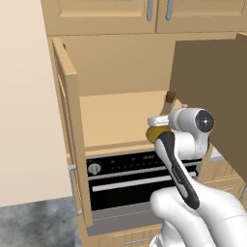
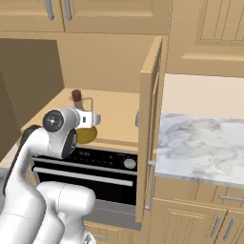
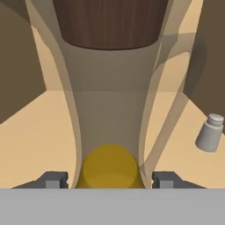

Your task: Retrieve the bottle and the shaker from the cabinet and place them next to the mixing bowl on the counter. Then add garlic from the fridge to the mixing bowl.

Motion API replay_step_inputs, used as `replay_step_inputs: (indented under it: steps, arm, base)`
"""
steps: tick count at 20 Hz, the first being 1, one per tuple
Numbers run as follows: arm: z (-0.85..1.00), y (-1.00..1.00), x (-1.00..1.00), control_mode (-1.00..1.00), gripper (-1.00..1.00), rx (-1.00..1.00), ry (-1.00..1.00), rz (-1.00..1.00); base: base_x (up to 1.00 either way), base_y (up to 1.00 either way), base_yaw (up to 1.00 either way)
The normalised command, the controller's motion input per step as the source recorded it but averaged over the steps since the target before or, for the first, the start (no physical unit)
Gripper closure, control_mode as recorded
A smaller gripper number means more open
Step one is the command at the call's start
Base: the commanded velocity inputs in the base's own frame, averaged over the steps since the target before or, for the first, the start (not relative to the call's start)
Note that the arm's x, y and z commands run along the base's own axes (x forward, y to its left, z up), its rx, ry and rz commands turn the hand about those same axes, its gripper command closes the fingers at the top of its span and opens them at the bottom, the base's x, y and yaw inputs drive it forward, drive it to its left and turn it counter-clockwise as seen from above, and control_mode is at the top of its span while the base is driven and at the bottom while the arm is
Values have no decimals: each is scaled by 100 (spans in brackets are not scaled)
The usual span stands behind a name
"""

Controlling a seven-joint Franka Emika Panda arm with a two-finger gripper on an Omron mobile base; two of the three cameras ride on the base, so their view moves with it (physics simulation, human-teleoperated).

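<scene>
Claw [image 3: 110, 181] closed on cone-shaped clear glass flask w/ yellow-olive liquid [image 3: 110, 132], fingertips [image 3: 52, 180] flanking its wide bulb. Small grey cylindrical shaker [image 3: 210, 133] sits right of claw, apart, on tan wooden cabinet shelf [image 1: 116, 120].

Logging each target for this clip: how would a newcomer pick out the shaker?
Look inside the open tan cabinet above the black oven, on its plain wooden shelf. Beside the clear bottle of yellow liquid stands the shaker: a tiny grey cylinder with a rounded cap, far shorter than the bottle.
</scene>
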Motion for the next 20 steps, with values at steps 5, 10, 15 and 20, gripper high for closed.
replay_step_inputs:
  steps: [5, 10, 15, 20]
  arm:
    - [84, -9, -80, -100, 100, -3, 0, 1]
    - [57, 0, -70, -100, 100, -7, 2, 0]
    - [13, 0, -55, -100, 100, -5, 6, 0]
    - [0, 0, -48, -100, 100, 0, -1, 1]
  base:
    - [0, 0, 0]
    - [0, 0, 0]
    - [0, 0, 0]
    - [0, 0, 0]
